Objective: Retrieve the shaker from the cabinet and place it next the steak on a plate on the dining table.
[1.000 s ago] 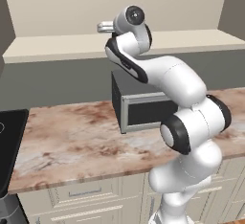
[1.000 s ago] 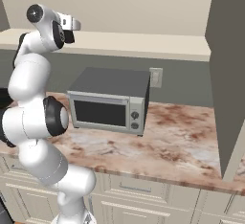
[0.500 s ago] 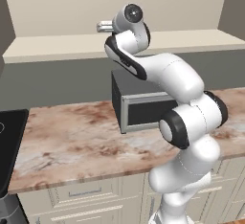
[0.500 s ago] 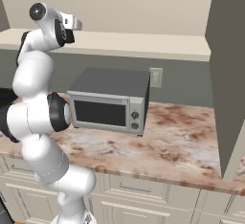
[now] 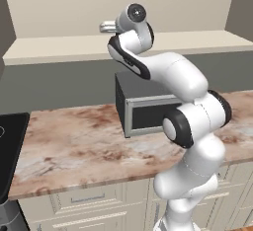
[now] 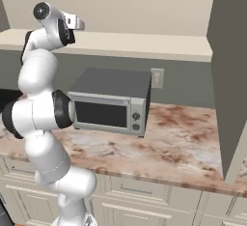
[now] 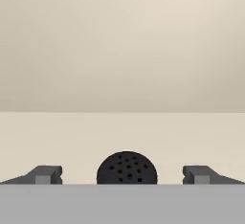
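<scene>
Shaker (image 7: 127,168) cut off below its perforated cap, probably upright on the cabinet (image 7: 122,132) shelf, end effector (image 7: 122,175) fingers spread wide either side, not touching.

Cream shelf board (image 5: 59,47) of cabinet (image 6: 144,7) carries black shaker (image 7: 127,168); marbled surface (image 5: 74,141) below carries grey microwave (image 6: 113,99).

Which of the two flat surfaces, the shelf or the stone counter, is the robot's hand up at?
The shelf. The open gripper sits level with that cream board, straddling the black shaker there, while the counter with the microwave lies far below.
</scene>
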Available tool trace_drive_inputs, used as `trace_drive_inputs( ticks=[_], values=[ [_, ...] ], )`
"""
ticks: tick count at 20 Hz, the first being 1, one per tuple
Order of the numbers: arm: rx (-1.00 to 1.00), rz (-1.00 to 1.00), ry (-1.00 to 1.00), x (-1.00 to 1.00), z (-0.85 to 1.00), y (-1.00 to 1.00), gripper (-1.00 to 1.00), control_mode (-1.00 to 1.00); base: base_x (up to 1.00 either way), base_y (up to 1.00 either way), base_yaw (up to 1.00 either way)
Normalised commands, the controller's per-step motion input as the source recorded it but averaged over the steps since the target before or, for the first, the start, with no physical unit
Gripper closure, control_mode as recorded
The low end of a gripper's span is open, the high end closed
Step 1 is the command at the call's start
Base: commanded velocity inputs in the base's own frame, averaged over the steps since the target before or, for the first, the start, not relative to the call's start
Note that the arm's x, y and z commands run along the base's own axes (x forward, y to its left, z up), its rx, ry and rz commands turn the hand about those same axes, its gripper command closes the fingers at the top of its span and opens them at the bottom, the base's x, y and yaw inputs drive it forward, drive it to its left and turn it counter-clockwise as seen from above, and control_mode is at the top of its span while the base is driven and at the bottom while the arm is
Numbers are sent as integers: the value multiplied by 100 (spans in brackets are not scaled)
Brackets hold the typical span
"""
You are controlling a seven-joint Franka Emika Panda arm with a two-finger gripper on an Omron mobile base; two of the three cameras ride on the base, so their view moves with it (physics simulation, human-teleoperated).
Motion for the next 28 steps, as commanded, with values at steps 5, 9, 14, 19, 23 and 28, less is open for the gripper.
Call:
trace_drive_inputs(
  ticks=[5, 9, 14, 19, 23, 28],
  values=[
    [0, 0, 2, 17, -24, 0, 100, -100, 0, 0, 0],
    [0, 0, 2, 2, -22, 0, 100, -100, 0, 0, 0],
    [0, 3, 0, -24, -20, 0, 100, -100, 0, 0, 0],
    [0, 3, -2, -88, 2, 0, 100, -100, 0, 0, 0],
    [2, 4, -6, -100, 22, -7, 100, -100, 0, 0, 0],
    [1, 1, -7, -100, 32, -10, 100, -100, 0, 0, 0]
  ],
)
